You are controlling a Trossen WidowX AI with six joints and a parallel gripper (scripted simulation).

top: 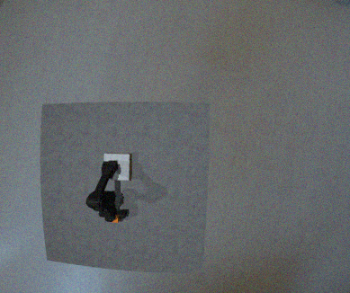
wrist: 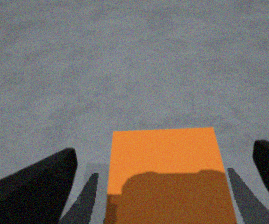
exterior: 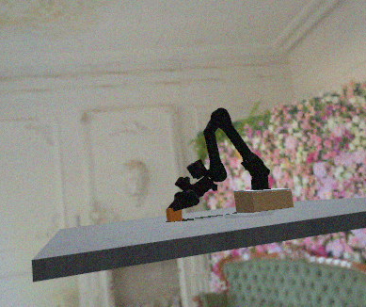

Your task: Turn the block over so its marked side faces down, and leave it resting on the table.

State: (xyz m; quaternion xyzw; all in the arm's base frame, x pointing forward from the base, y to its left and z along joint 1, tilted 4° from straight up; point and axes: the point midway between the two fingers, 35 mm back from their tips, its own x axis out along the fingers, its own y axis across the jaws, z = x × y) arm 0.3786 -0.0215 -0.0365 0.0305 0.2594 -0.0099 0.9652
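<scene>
The gripper [top: 121, 217] [exterior: 172, 207] [wrist: 164, 153] is spread wide, its fingers apart on either side of the orange block [top: 115, 220] [exterior: 174, 215] [wrist: 167, 165], pinching nothing. The block sits level on the grey table [top: 173, 148] [exterior: 119, 235] [wrist: 135, 65], toward the left in the exterior view. To its right there, well apart, a box-shaped base [top: 125, 158] [exterior: 273, 200] with a pale top carries the black arm [top: 101, 184] [exterior: 237, 138]. I cannot tell whether the base is a container.
</scene>
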